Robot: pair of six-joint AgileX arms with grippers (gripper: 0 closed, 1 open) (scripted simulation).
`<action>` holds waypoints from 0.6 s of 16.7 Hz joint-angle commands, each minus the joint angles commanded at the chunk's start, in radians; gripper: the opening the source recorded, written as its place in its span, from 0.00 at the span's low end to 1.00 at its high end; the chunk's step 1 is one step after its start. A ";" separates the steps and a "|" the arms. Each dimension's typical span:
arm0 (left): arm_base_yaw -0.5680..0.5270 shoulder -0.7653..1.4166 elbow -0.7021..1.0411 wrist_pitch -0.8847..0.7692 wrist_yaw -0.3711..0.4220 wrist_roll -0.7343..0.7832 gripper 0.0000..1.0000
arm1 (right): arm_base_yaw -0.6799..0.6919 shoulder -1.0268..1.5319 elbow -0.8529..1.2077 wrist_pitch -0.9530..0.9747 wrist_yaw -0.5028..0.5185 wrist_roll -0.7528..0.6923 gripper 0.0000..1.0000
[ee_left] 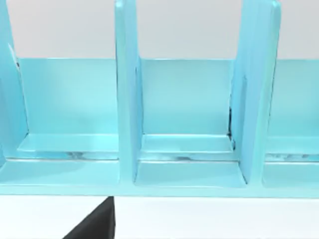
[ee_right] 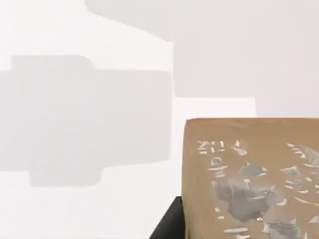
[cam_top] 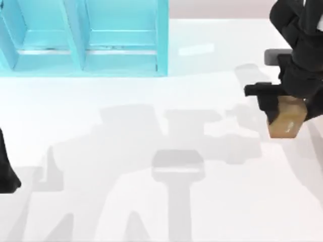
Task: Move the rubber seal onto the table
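Table (cam_top: 151,201): broad, flat, glossy white, taking up most of the top view. Soft grey arm shadows spread across its middle and lower part.

Shelf unit (cam_top: 81,40): turquoise-blue, upper left of the top view, with upright dividers forming open compartments. The left wrist view looks straight into those bays; the panels are smooth, with faint dark scuffs at the seams. The bays in sight hold nothing.

Right arm: black, coming in from the upper right corner of the top view. Right gripper (cam_top: 282,103) sits at mid-right of the frame, with the rubber seal (cam_top: 286,120) at its tip. The block appears clamped between the fingers. Seal well apart from the shelf, over bare white table.

Seal itself: tan-amber, cube-like, rounded edges, slightly translucent. The right wrist view shows it at lower right (ee_right: 249,179), with a patch of pale flecks and grey smudging on its face.

Left arm: parked at the lower left edge of the top view. Left gripper (cam_top: 7,174) is a dark shape there; cannot tell how its fingers stand.

Step in hand, my reading: carry and set-down. Cannot tell whether the seal already touches the table or hangs just above it. Next move likely calls for lowering until the block seats flat, then spreading the fingers and lifting clear without dragging it. Rubber may cling to the pads, so a straight withdrawal seems wise.
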 joint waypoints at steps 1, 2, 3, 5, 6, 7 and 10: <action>0.000 0.000 0.000 0.000 0.000 0.000 1.00 | 0.020 0.022 0.011 0.021 0.000 0.021 0.00; 0.000 0.000 0.000 0.000 0.000 0.000 1.00 | 0.032 0.033 0.017 0.033 0.000 0.032 0.00; 0.000 0.000 0.000 0.000 0.000 0.000 1.00 | 0.033 0.035 0.018 0.034 0.000 0.034 0.00; 0.000 0.000 0.000 0.000 0.000 0.000 1.00 | 0.033 0.035 0.018 0.034 0.000 0.034 0.00; 0.000 0.000 0.000 0.000 0.000 0.000 1.00 | 0.029 0.033 0.014 0.032 -0.002 0.034 0.00; 0.000 0.000 0.000 0.000 0.000 0.000 1.00 | 0.030 0.034 0.011 0.036 -0.002 0.034 0.00; 0.000 0.000 0.000 0.000 0.000 0.000 1.00 | 0.032 0.054 -0.035 0.102 0.000 0.035 0.00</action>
